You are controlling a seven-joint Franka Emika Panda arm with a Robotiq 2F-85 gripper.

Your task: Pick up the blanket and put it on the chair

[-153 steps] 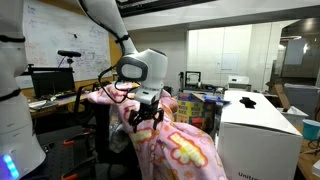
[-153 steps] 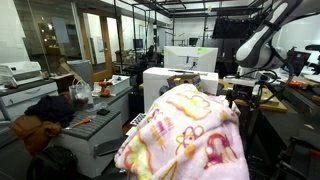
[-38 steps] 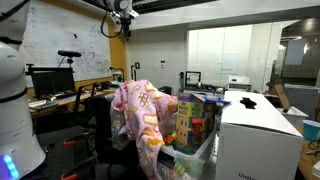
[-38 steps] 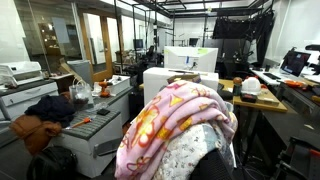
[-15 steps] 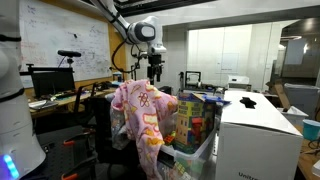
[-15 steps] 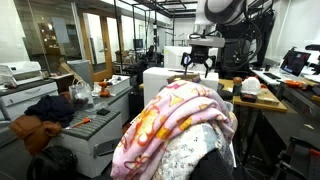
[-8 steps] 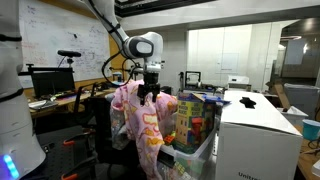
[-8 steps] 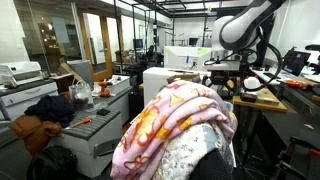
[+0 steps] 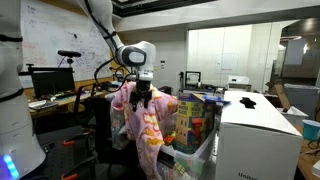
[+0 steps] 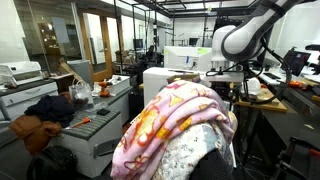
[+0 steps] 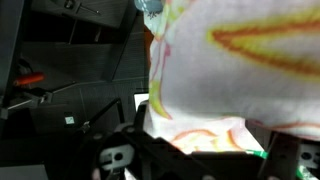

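Note:
The pink fleece blanket [image 9: 146, 122] with yellow and white shapes hangs draped over the black chair [image 9: 101, 126]. In an exterior view the blanket [image 10: 180, 125] covers the chair [image 10: 207, 166] only in part. My gripper [image 9: 143, 97] is at the blanket's top edge, fingers pointing down and spread; in an exterior view it [image 10: 222, 96] is at the blanket's far side. In the wrist view the blanket [image 11: 235, 65] fills the upper right, and the gripper [image 11: 200, 152] fingers stand apart on either side of a fold of it.
A white box-like cabinet [image 9: 258, 130] stands beside a bin of colourful items [image 9: 196, 120]. A desk with a monitor [image 9: 50, 82] lies behind the chair. White cabinets [image 10: 172, 78] and a bench with a brown jacket [image 10: 30, 130] are nearby.
The arm has come down from high above and moved onto the blanket's top edge. The blanket has moved; the chair has not moved.

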